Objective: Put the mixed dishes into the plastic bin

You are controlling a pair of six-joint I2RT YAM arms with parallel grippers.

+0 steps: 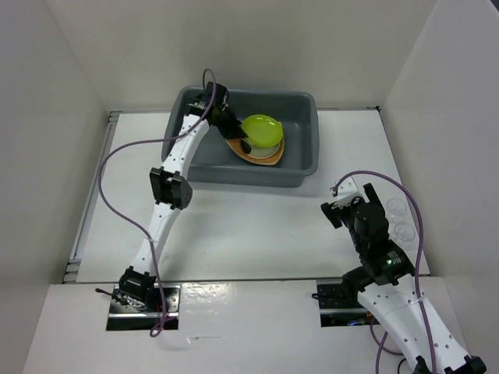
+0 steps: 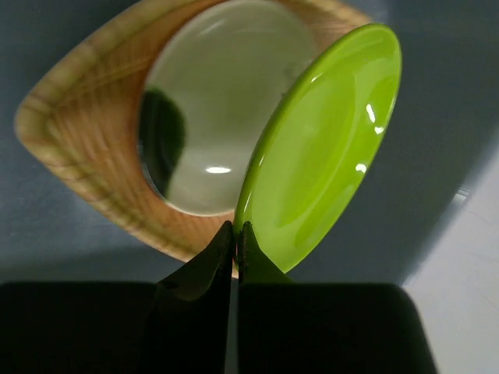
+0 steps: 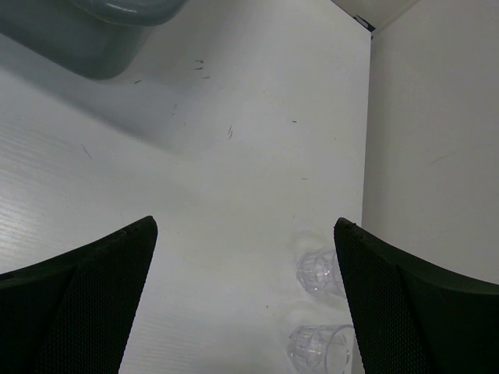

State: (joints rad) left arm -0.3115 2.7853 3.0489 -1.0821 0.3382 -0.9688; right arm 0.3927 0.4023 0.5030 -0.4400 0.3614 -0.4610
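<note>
The dark grey plastic bin [image 1: 300, 167] stands at the back centre. Inside it lies the tan woven plate [image 1: 265, 156], also in the left wrist view [image 2: 70, 140], with the small cream dish [image 2: 210, 101] with a dark blotch on it. My left gripper [image 1: 234, 125] is shut on the rim of the lime-green plate [image 1: 263, 129], holding it tilted on edge over the other dishes [image 2: 323, 148]. Two clear cups [image 1: 397, 207] [image 1: 404, 231] stand at the right, also in the right wrist view [image 3: 316, 271] [image 3: 320, 349]. My right gripper [image 1: 337, 204] is open and empty, left of the cups.
White walls enclose the table on the left, back and right. The right wall [image 3: 437, 132] is close beside the cups. The bin's corner [image 3: 117, 39] shows at the top left of the right wrist view. Purple cables [image 1: 117, 156] loop by both arms.
</note>
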